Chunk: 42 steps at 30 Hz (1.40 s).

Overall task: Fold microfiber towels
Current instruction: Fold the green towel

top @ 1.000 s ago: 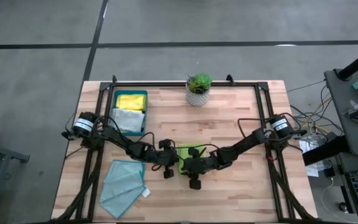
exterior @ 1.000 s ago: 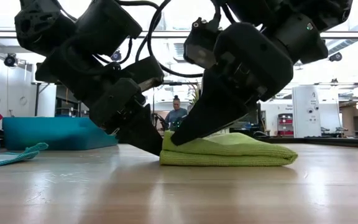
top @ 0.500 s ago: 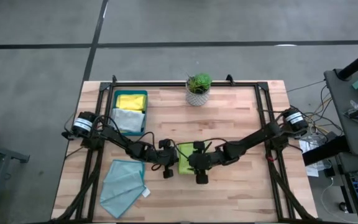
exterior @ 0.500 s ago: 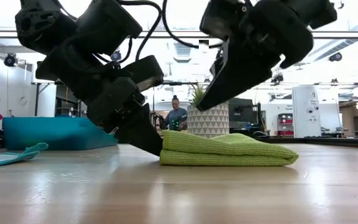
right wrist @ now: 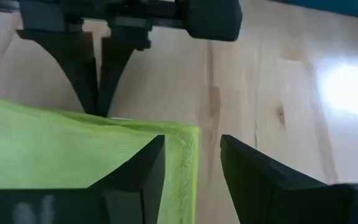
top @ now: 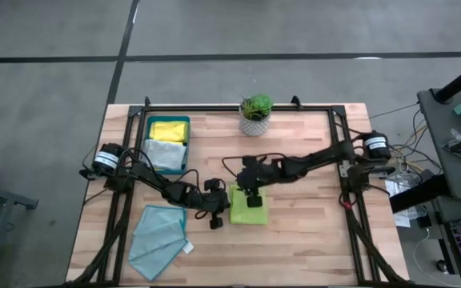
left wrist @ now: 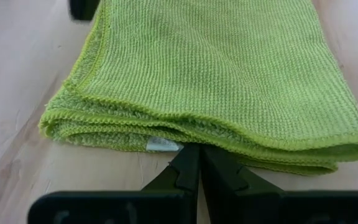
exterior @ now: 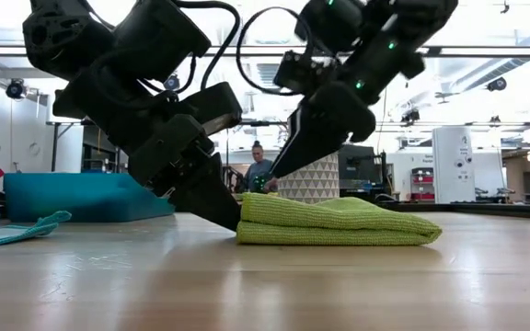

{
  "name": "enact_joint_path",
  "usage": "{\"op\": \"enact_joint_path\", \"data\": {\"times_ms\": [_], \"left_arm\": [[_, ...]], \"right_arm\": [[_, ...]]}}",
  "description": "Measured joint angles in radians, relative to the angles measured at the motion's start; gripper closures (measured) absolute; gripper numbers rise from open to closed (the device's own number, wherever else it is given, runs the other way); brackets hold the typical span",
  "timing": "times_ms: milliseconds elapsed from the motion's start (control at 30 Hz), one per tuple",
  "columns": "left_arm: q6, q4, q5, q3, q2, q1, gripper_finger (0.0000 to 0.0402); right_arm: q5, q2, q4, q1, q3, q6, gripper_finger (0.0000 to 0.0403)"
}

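Green towel (top: 247,206) lies folded near the tabletop's middle, left fingers (left wrist: 194,163) pressed together at its edge, right fingers (right wrist: 191,163) now lifted off, spread.

the lime green towel (left wrist: 210,74) is soft knitted cloth with a fine ribbed, matt weave and fuzzy stitched edges. the tabletop (top: 294,152) is pale planked wood, smooth with a faint sheen. the left hand (left wrist: 194,163) looks like matt black plastic.
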Motion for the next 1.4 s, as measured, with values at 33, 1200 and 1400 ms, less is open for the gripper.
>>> {"op": "enact_joint_path", "data": {"times_ms": [33, 1200, 1400], "left_arm": [[0.0, 0.0, 0.0, 0.0, 0.0, 0.0, 0.0398], [-0.001, 0.005, -0.002, 0.0, 0.0, 0.0, 0.0398], [-0.001, 0.005, -0.002, -0.001, 0.0, 0.0, 0.0398]], "right_arm": [[-0.032, 0.009, 0.012, -0.014, 0.0, -0.009, 0.0257], [-0.219, 0.13, 0.146, -0.07, 0.0, -0.088, 0.0394], [-0.175, 0.114, 0.144, -0.07, 0.001, -0.111, 0.0394]]}}
